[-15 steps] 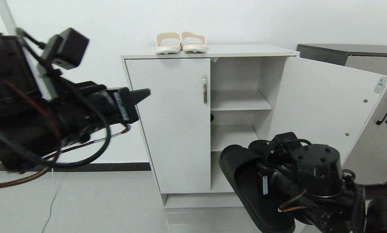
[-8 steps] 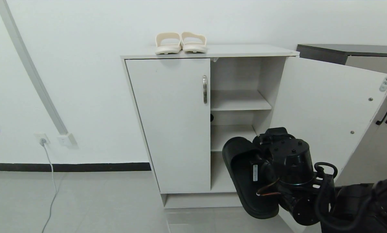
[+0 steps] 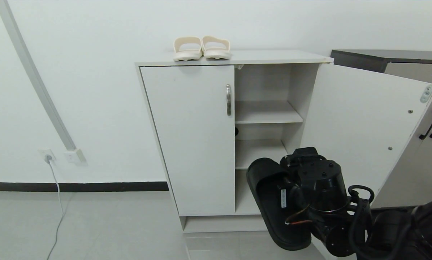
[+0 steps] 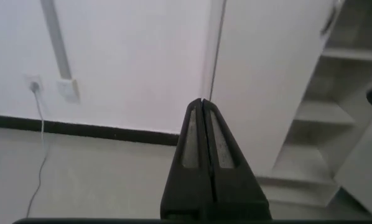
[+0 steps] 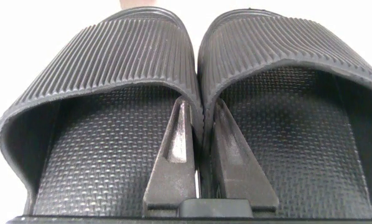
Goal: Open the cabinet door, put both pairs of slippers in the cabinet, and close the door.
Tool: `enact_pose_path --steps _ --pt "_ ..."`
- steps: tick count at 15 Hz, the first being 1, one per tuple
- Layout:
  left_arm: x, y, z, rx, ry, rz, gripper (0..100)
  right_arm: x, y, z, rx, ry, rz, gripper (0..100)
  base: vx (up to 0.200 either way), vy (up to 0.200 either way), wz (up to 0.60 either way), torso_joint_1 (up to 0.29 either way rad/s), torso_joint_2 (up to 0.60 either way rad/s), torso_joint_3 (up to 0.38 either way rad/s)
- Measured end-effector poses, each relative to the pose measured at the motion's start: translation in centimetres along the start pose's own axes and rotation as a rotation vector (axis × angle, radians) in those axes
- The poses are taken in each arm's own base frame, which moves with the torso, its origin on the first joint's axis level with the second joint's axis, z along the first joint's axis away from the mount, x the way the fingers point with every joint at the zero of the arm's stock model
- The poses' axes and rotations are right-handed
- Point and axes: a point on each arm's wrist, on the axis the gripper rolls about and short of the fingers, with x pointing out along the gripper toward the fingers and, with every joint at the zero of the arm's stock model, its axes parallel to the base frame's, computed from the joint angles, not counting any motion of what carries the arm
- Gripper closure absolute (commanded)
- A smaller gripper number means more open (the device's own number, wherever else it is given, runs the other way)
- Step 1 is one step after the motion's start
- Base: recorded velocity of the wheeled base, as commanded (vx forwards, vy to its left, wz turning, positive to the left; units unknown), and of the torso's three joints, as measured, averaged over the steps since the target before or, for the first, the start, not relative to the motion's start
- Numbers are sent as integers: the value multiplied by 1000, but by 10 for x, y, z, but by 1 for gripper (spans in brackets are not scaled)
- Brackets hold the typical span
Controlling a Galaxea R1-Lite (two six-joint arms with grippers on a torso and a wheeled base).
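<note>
A white cabinet (image 3: 187, 144) stands against the wall with its left door shut and its right door (image 3: 360, 119) swung wide open. Bare shelves (image 3: 266, 112) show inside. On its top sits a beige pair of slippers (image 3: 201, 48). A black pair of slippers (image 3: 270, 195) hangs low in front of the open compartment, soles toward the left. My right gripper (image 5: 201, 124) is shut on the touching inner edges of the black slippers (image 5: 136, 106). My left gripper (image 4: 202, 107) is shut on nothing, out over the floor left of the cabinet (image 4: 267, 81).
A grey cabinet with a dark top (image 3: 411, 72) stands just behind the open door. A wall socket with a hanging cable (image 3: 48, 157) and a slanted conduit (image 3: 31, 79) are on the left wall. Bare floor (image 3: 104, 224) lies left of the cabinet.
My left arm has dropped out of the head view's left side. My right arm has kept the black slippers at about the same spot in front of the cabinet opening.
</note>
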Motion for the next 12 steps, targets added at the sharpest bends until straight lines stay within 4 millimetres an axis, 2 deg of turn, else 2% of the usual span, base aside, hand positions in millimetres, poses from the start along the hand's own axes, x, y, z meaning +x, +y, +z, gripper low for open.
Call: enact_pose_path --steps 1,2,3,6,10,12 --pt "-2 0 -18 29 75 -42 100 -2 2 -1 -1 0 16 100 0 0 0 0 0 0" --pt "-4 0 -22 39 70 -82 100 -3 4 -2 -6 6 33 100 0 0 0 0 0 0" --pt "-5 -1 -24 44 47 -135 100 -4 5 -2 -9 9 48 100 0 0 0 0 0 0" --pt "-6 -1 -26 41 29 -154 100 0 12 4 5 -8 62 100 0 0 0 0 0 0" --pt "-7 -1 -27 41 23 -155 100 18 29 9 51 -25 59 100 0 0 0 0 0 0" --pt "-7 -1 -27 40 22 -155 100 32 37 7 75 3 34 100 0 -200 0 7 2 5"
